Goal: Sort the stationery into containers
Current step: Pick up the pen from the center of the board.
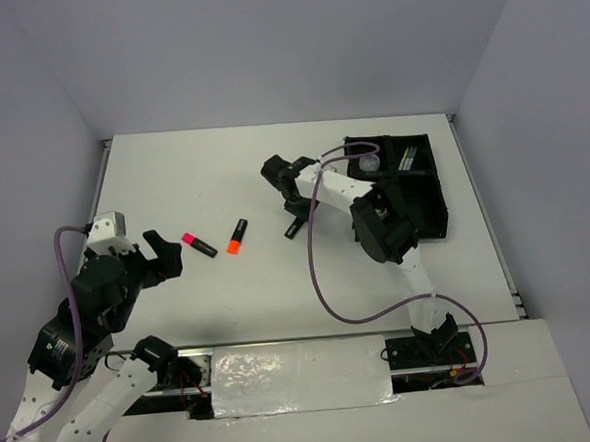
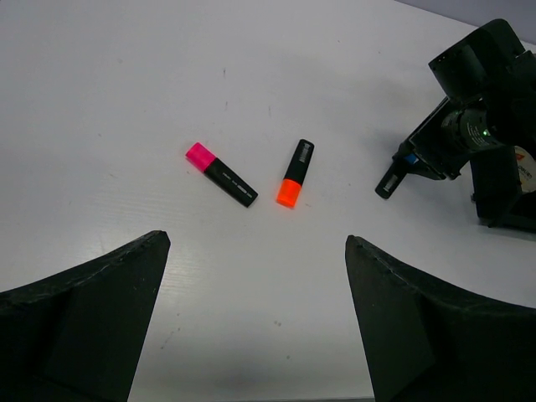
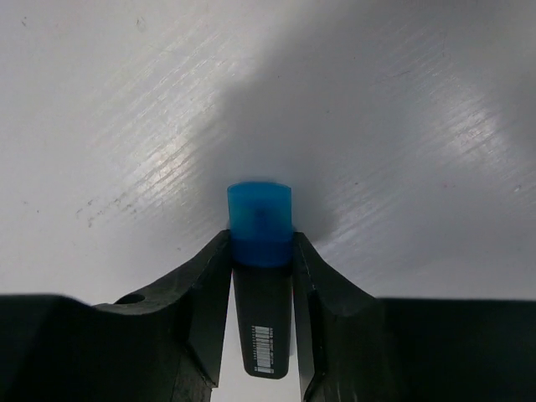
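My right gripper (image 1: 296,209) is shut on the blue-ended black marker (image 3: 260,251), clamping it near its cap just above the table, left of the tray. The marker also shows in the top view (image 1: 295,227) and the left wrist view (image 2: 390,179). The pink-ended marker (image 1: 199,245) and the orange-ended marker (image 1: 238,235) lie side by side on the table. They also show ahead of my left gripper, pink (image 2: 221,174) and orange (image 2: 295,173). My left gripper (image 1: 165,253) is open and empty, left of the pink marker. The black tray (image 1: 427,213) holds the clear pot (image 1: 370,161) and pale sticks (image 1: 407,159). The tape ring is partly visible in the tray.
The right arm's links (image 1: 380,221) lie over the tray's left side. The table's raised edges (image 1: 104,183) run along left and right. White walls stand behind.
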`<state>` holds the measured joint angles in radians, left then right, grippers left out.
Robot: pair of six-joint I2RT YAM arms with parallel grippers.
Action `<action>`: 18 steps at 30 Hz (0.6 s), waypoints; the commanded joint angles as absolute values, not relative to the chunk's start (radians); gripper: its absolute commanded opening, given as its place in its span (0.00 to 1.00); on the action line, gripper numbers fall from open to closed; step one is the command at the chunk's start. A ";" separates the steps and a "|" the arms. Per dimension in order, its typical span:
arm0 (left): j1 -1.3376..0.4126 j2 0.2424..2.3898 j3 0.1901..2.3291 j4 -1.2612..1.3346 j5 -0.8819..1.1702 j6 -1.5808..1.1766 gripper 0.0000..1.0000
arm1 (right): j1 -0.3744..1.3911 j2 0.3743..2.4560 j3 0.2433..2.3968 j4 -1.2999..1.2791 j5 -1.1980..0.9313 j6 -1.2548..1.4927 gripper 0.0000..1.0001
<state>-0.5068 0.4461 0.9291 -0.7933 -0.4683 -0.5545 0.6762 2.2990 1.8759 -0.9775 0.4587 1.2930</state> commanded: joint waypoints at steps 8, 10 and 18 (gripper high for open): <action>-0.512 0.422 0.934 -0.772 -0.489 -0.561 0.99 | 0.695 2.038 1.490 -0.502 0.215 0.952 0.00; -0.512 0.431 0.934 -0.773 -0.486 -0.561 0.99 | 0.698 1.889 1.439 -0.393 0.198 0.799 0.00; -0.514 0.430 0.934 -0.776 -0.492 -0.568 0.99 | 0.394 1.534 1.344 -0.646 0.270 0.482 0.01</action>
